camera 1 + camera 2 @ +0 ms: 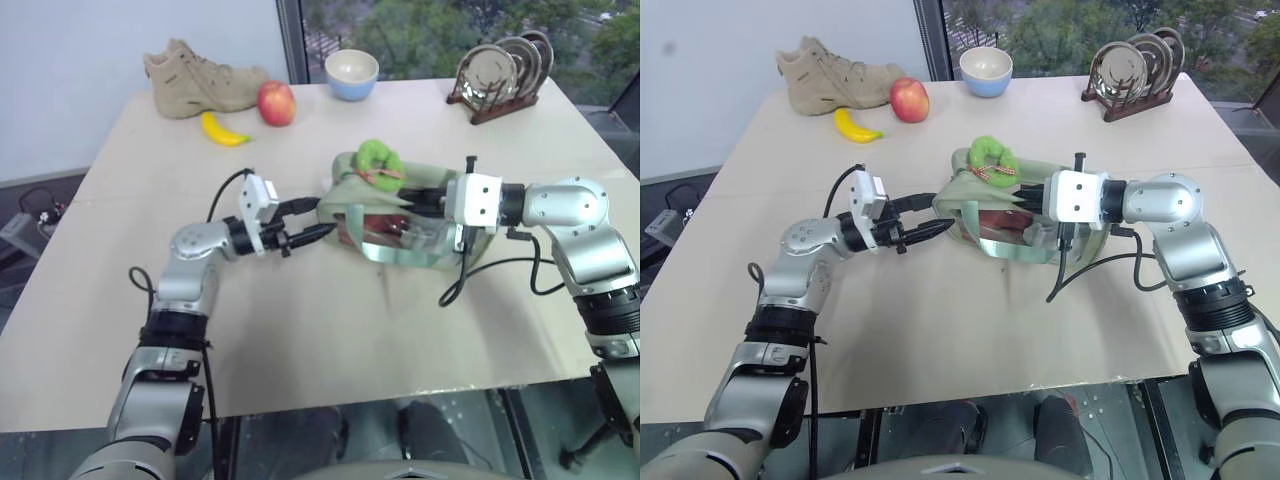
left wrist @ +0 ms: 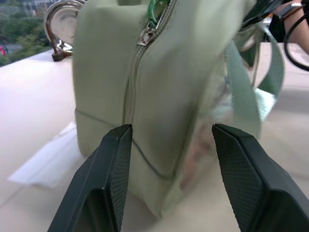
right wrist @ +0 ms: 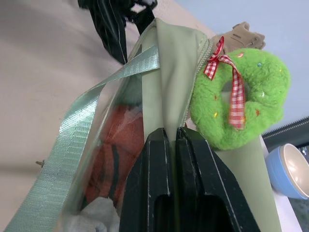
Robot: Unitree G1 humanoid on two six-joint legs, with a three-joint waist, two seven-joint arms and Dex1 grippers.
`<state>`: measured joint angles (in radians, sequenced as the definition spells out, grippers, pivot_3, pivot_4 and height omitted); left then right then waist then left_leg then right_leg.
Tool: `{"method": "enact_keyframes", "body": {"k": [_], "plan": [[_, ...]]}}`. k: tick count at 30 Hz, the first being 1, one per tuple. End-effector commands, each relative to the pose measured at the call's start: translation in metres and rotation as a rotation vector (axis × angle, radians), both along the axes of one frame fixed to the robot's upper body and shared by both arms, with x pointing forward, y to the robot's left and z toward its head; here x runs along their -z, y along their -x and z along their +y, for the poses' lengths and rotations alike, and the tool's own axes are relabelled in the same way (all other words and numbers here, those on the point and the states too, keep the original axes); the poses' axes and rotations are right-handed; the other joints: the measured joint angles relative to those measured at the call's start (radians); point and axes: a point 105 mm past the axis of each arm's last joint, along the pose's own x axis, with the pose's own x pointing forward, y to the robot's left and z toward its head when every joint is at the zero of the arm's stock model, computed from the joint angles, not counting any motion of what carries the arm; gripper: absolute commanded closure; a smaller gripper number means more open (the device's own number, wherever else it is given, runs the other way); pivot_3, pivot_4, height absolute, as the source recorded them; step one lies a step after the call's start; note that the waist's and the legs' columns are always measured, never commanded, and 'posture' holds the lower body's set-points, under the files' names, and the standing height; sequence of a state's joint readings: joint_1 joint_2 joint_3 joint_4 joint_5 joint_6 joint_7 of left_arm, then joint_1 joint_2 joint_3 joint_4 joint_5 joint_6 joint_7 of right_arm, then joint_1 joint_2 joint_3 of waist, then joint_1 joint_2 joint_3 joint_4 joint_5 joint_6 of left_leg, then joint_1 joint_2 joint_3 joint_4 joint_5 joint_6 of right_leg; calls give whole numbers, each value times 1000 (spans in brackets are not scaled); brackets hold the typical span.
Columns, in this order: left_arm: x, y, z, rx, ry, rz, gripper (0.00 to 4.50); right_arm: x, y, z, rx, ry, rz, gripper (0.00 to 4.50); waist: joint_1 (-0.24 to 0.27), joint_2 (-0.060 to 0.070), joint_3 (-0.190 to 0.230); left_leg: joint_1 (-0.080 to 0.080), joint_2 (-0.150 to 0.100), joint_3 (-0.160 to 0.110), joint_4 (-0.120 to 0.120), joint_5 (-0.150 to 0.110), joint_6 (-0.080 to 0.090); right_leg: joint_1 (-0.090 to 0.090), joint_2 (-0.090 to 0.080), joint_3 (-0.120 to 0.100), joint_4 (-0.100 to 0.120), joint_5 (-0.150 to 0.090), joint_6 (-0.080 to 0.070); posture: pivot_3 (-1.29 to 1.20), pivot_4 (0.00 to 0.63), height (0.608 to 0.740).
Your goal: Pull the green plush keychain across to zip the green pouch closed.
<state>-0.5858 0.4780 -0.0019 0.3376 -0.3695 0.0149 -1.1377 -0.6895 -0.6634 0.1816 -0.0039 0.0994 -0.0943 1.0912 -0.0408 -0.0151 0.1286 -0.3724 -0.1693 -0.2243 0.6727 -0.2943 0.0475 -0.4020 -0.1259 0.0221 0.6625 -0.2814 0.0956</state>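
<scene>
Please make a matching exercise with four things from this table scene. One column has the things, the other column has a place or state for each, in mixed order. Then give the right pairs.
Things:
1. green plush keychain
2. left tool
3. right tool
4. banana

Places or states:
A. open, at the end of the green pouch
B. lying in front of the boot
C. on top of the pouch
D. shut on the pouch's top edge

Pairs: 1-C, 2-A, 3-D, 4-B
</scene>
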Motion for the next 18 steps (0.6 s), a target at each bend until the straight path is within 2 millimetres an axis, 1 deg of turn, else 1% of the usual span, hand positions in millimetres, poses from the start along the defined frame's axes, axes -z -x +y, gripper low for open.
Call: {"method": "enact_keyframes", "body": {"k": [1,2,4,5,6,7,9,10,12,14,16,18], "plan": [[-6,0,2,-9,-2,-43,2315,-9,3,1,-7,-2,-26,4500,0,0,0,0,0,0,0,0,0,0,0,0,0,0,0,0,150,740],[-6,0,2,-9,-1,-43,2637,-9,3,0,-2,-5,-18,4500,1,0,0,0,0,0,0,0,0,0,0,0,0,0,0,0,150,740],[-6,0,3,-18,5,-47,3563,-10,-1,-3,28,-9,-5,4500,2,0,0,0,0,0,0,0,0,0,0,0,0,0,0,0,150,740],[-6,0,3,-20,6,-49,4091,-8,1,-4,28,3,16,4142,2,0,0,0,0,0,0,0,0,0,0,0,0,0,0,0,150,740],[-6,0,3,-22,7,-50,4500,-7,1,-5,32,5,29,3756,2,0,0,0,0,0,0,0,0,0,0,0,0,0,0,0,150,740],[-6,0,4,-23,7,-51,4500,-9,0,-6,45,-5,19,3459,2,0,0,0,0,0,1,0,0,0,0,0,0,0,0,0,150,740],[-6,0,4,-26,8,-55,4500,-17,-3,-8,85,-53,0,2511,2,0,0,0,0,0,1,0,0,0,0,0,0,0,0,0,150,740],[-6,1,3,-26,8,-58,4500,-24,-2,-8,104,-103,27,2098,2,0,0,0,0,0,1,0,0,0,0,0,0,0,0,0,150,740],[-6,1,2,-30,8,-64,4500,-44,4,-4,119,-230,89,2098,2,0,0,0,0,0,1,0,0,0,0,0,0,0,0,0,150,740],[-6,1,1,-32,8,-70,4500,-59,10,-3,153,-301,109,2098,3,0,0,-3,0,-1,1,0,0,-1,0,0,1,0,0,0,150,740],[-6,1,1,-35,8,-75,4500,-68,5,-6,278,-358,132,2098,3,0,0,-9,0,-3,8,0,0,-5,0,0,2,0,0,0,150,740],[-6,1,1,-38,7,-80,4500,-73,1,-3,338,-389,219,2098,2,0,0,-10,0,-3,10,0,0,-6,0,0,3,0,-1,0,150,740]]}}
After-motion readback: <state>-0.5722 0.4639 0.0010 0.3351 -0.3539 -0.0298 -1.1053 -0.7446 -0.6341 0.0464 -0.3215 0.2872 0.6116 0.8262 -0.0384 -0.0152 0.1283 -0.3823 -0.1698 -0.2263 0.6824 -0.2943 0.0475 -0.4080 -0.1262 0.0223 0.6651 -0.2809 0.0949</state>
